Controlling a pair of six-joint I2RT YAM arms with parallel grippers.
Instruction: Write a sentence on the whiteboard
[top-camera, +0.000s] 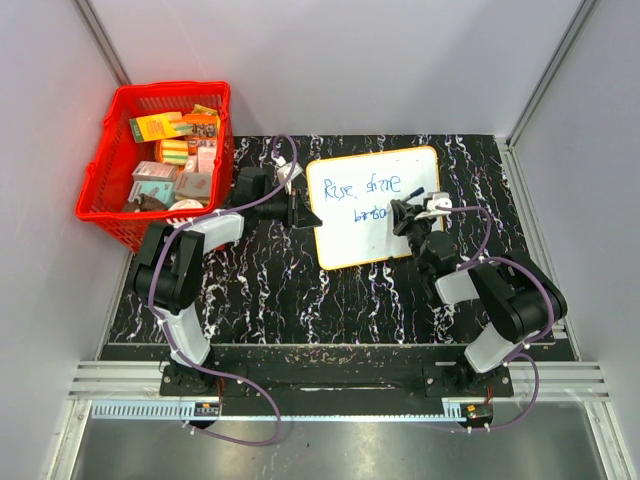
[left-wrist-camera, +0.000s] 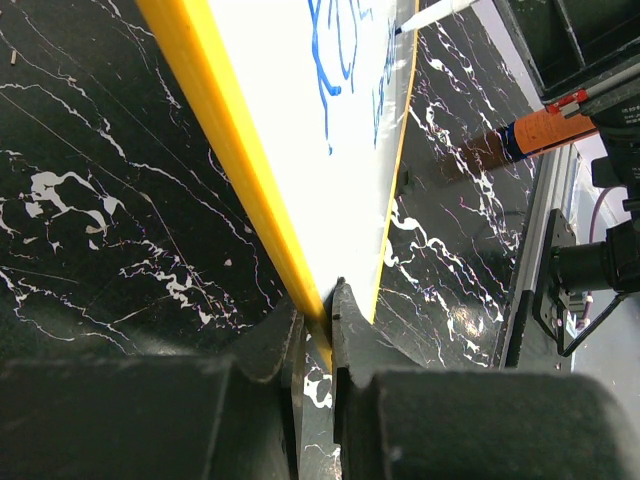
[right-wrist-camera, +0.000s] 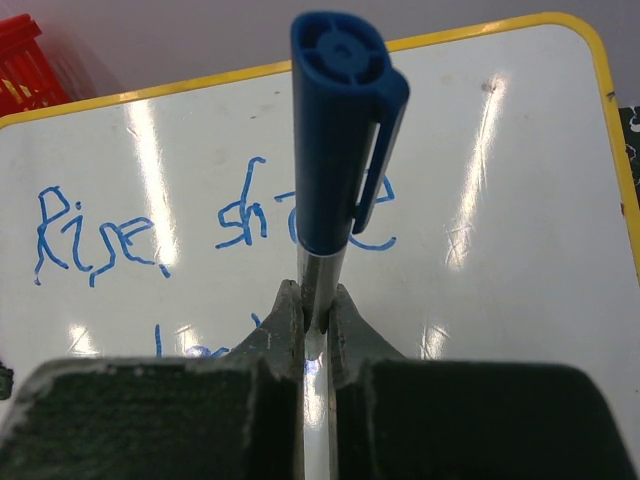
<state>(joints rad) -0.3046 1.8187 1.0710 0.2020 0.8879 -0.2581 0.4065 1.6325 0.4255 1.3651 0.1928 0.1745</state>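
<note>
While left pincer (left-wrist-camera: 320, 305) nips whiteboard (left-wrist-camera: 290, 110), right pincer (right-wrist-camera: 315, 300) clamps marker (right-wrist-camera: 340, 130); marbled table (top-camera: 300, 290), grey walls (top-camera: 350, 60).

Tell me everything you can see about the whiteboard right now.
The whiteboard is a flat white rectangle with rounded corners and a thin orange-yellow rim, glossy enough to show glare. It is held tilted above the black marbled table, slightly rotated. Blue handwriting runs in two short lines, the top roughly "Rise shine". The left hand pinches its left edge; the right hand holds a blue-capped marker over its right part, tip at or just above the surface.
</note>
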